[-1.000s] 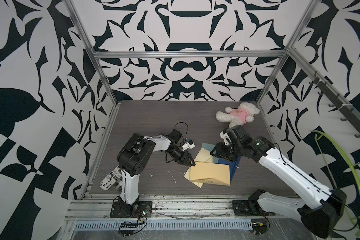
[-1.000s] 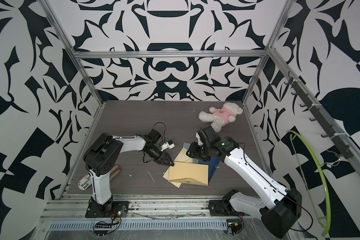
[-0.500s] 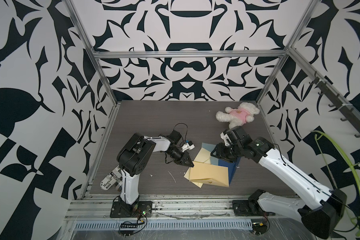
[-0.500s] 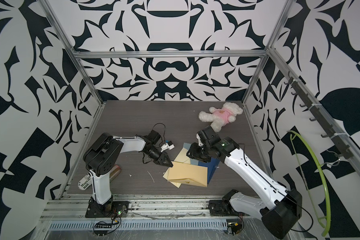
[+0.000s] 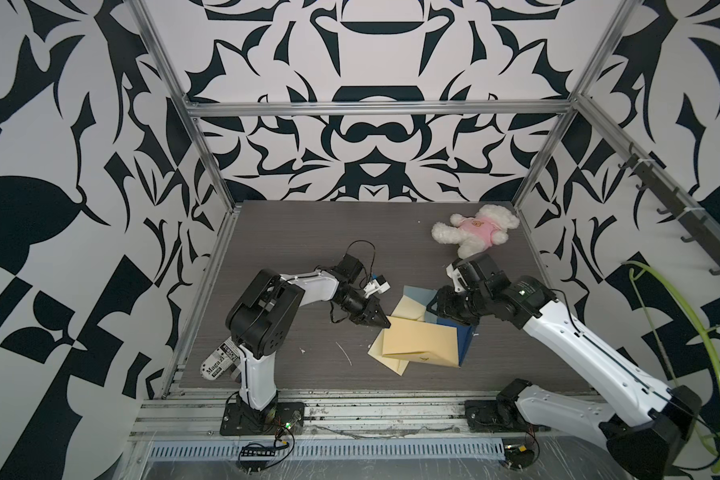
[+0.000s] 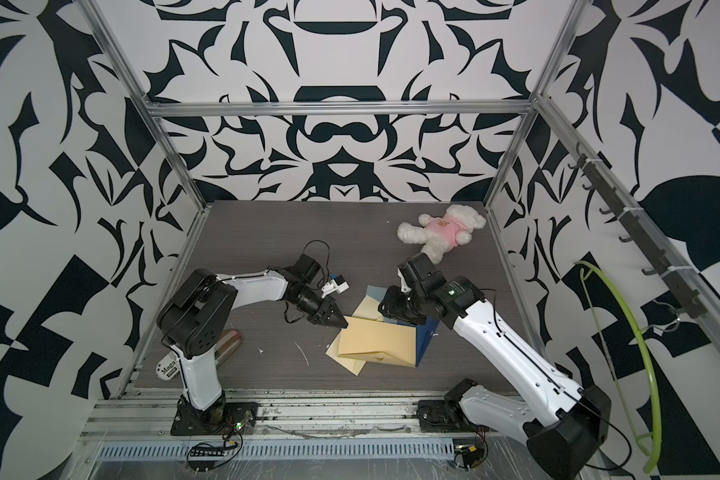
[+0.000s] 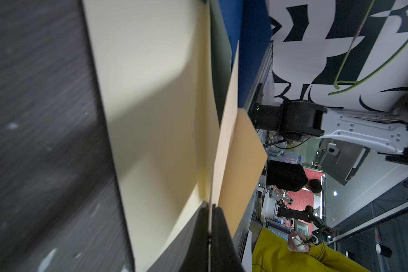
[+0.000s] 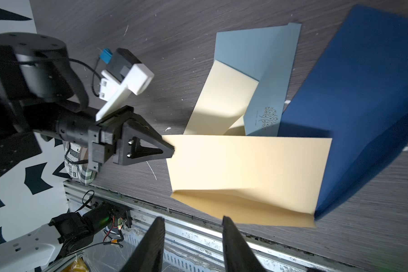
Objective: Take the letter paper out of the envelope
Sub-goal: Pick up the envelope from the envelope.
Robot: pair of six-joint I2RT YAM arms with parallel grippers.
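A dark blue envelope [image 5: 466, 343] [image 6: 425, 338] [image 8: 363, 94] lies at the table's front right. A yellow envelope lies over its left part. My left gripper [image 5: 385, 323] [image 6: 344, 325] [image 7: 210, 212] [image 8: 172, 150] is shut on the yellow envelope's far left corner, low over the table. My right gripper [image 5: 437, 307] [image 8: 193, 230] hovers above the blue envelope's far end. It is open, with nothing between its fingers [image 8: 156, 240].
A grey-blue card [image 5: 416, 293] [image 8: 257, 51] and a pale cream sheet [image 5: 408, 309] [image 8: 224, 101] lie under the yellow envelope. A white teddy in pink [image 5: 474, 232] [image 6: 441, 232] lies at the back right. A printed roll [image 5: 219, 363] sits by the left arm's base. A metal rail [image 8: 198, 233] edges the front.
The left gripper kept hold of the yellow envelope's corner and shifted it slightly toward the back. The right gripper's jaws narrowed slightly; that arm moved a little to the right.
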